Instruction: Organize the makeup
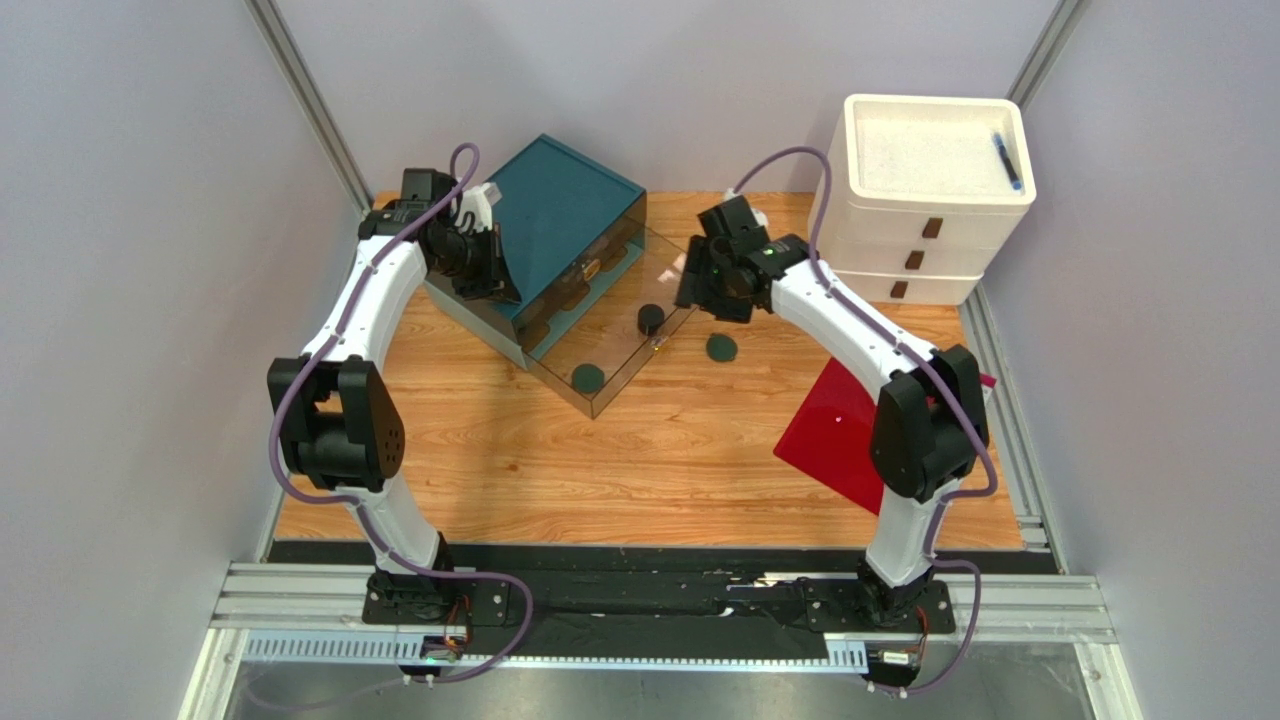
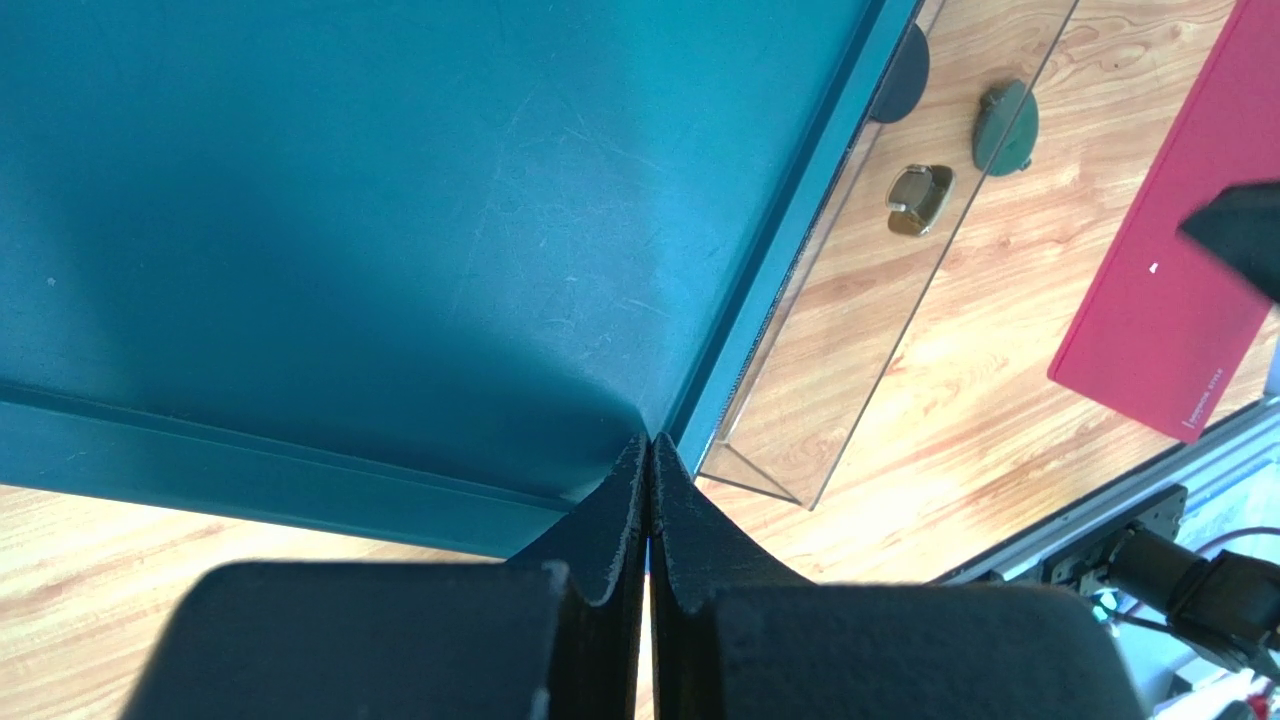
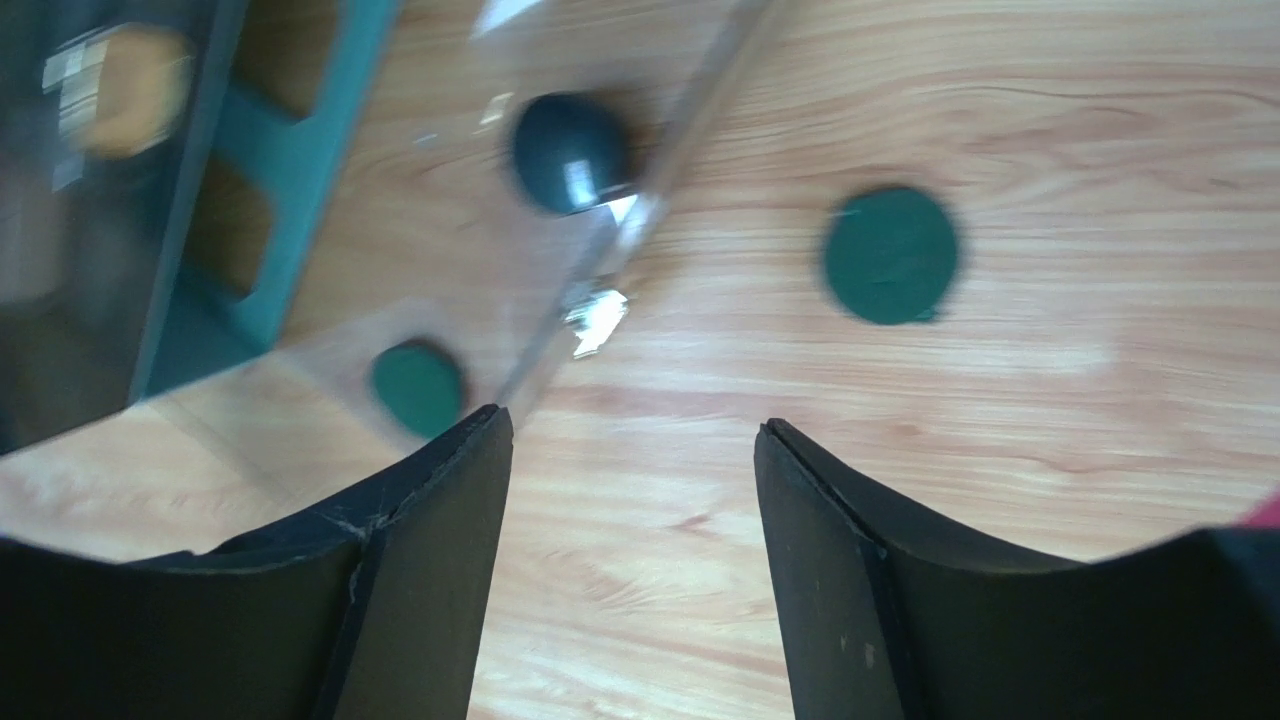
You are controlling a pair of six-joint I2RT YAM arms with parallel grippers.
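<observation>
- Nearby, a flat red sheet (image 1: 831,428) lies on the wooden worktop (image 1: 646,473) at 4 o'clock from its middle, partly under the right arm.
- Just past the middle, a clear flap (image 1: 613,357) lies flat in front of a teal box (image 1: 529,308). One green compact (image 1: 588,377) rests on the flap near its front edge.
- At 2 o'clock from it, a second green compact (image 1: 723,347) sits on bare wood just beside the flap.
- A dark round compact (image 1: 651,317) rests on the flap close to its right edge, at 10 o'clock from the compact on the wood.
- The right pincer (image 3: 631,450) hangs above the flap's edge with its fingers spread apart and nothing between them.
- A blurred beige shape (image 3: 128,90) shows in one of the box's compartments; what it is cannot be told.
- At 10 o'clock, the left pincer (image 2: 648,488) has its fingers pressed together, the tips against the edge of the raised teal lid (image 2: 376,225).
- Far off at 2 o'clock stands a white drawer unit (image 1: 920,225) with a blue pen (image 1: 1005,161) in its top tray.
</observation>
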